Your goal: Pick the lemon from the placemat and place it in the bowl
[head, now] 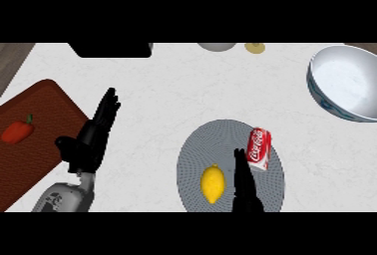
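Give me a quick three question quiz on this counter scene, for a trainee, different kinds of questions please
1. True or false: the lemon already lies in the bowl.
2. Multiple choice: what shares the grey placemat with the lemon? A) a red soda can B) a red pepper C) a spoon
3. Fill in: the right robot hand shows just to the ___ of the lemon in the head view.

Key:
1. False; it lies on the placemat, and the bowl stands at the counter's far right.
2. A; the pepper lies on the brown board at the left, near the open left robot hand.
3. Right.
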Motion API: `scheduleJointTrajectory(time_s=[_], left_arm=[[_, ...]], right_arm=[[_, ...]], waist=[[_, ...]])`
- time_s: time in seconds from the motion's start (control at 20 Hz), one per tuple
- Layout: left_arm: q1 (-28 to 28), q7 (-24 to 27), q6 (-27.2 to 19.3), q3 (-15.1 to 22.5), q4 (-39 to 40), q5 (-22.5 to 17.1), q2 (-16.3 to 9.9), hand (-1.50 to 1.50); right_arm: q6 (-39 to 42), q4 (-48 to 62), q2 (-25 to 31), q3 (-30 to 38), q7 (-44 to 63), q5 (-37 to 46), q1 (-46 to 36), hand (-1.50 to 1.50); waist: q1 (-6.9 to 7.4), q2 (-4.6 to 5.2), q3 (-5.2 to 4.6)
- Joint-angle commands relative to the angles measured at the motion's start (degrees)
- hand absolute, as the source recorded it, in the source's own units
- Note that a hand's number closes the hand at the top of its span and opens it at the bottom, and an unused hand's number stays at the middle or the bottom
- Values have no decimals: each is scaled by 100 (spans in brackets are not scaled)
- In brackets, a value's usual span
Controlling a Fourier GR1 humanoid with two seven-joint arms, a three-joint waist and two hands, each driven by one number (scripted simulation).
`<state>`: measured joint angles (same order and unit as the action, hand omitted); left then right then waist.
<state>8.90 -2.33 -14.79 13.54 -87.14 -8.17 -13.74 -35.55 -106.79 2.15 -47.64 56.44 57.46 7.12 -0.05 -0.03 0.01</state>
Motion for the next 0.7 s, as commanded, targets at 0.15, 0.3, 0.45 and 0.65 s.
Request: scheduleJointTrajectory(time_s=[0.15, 0.3, 0.45, 0.65], left_arm=[[-63, -178, 118, 59, -184, 187, 194, 0], [-63, -13, 444, -453, -91, -50, -46, 0], [-31, 41, 264, -316, 203, 318, 309, 0], [-62, 179, 230, -116, 192, 434, 459, 0]], right_arm=[[-852, 643, -206, -207, 227, -296, -197, -150], [-956, 674, 34, 104, -662, -838, 120, -150], [-854, 791, -208, -39, -146, -462, -105, -150], [-1039, 1893, -212, 358, -100, -459, -393, -150]], waist=[[14, 2, 0], [6, 3, 1], [0, 2, -1], [10, 10, -1]])
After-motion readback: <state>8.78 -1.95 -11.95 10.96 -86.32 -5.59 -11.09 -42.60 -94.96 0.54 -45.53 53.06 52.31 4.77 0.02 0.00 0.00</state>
